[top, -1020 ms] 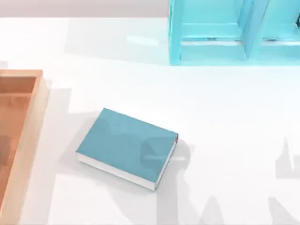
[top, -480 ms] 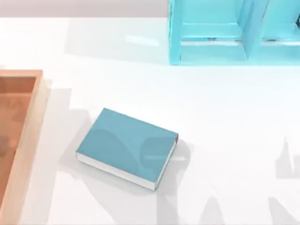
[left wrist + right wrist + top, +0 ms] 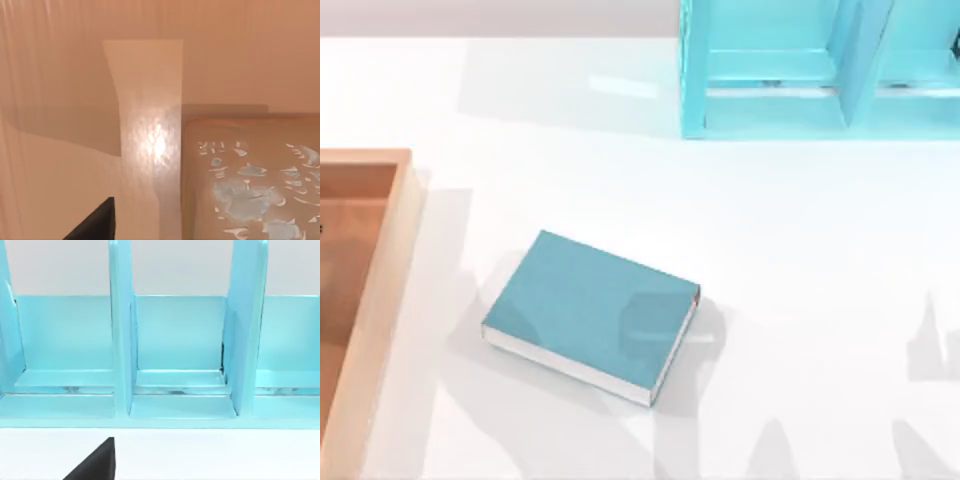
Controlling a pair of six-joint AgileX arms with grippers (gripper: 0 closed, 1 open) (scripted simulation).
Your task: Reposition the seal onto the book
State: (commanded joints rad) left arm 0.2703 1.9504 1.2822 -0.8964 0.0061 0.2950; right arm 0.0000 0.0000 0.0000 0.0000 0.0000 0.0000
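Observation:
The book (image 3: pixel 590 313) lies flat on the white table, left of centre, with a teal cover, white page edges and a tiny red corner. In the left wrist view a tan-brown block with pale blue flecks, which I take for the seal (image 3: pixel 250 175), sits very close inside the wooden tray (image 3: pixel 60 90). A black piece of my left gripper (image 3: pixel 92 225) shows beside it, apart from it. Nothing rests on the book. A black piece of my right gripper (image 3: pixel 92 462) hangs over the white table, facing the cyan shelf.
An open wooden tray (image 3: pixel 382 290) runs along the table's left edge. A cyan shelf unit (image 3: pixel 770 100) with upright dividers (image 3: pixel 120 330) stands at the back right. White table (image 3: pixel 800 260) lies open between book and shelf.
The grey shadows over the book and inside the wooden tray have shifted leftward. The book has not moved.

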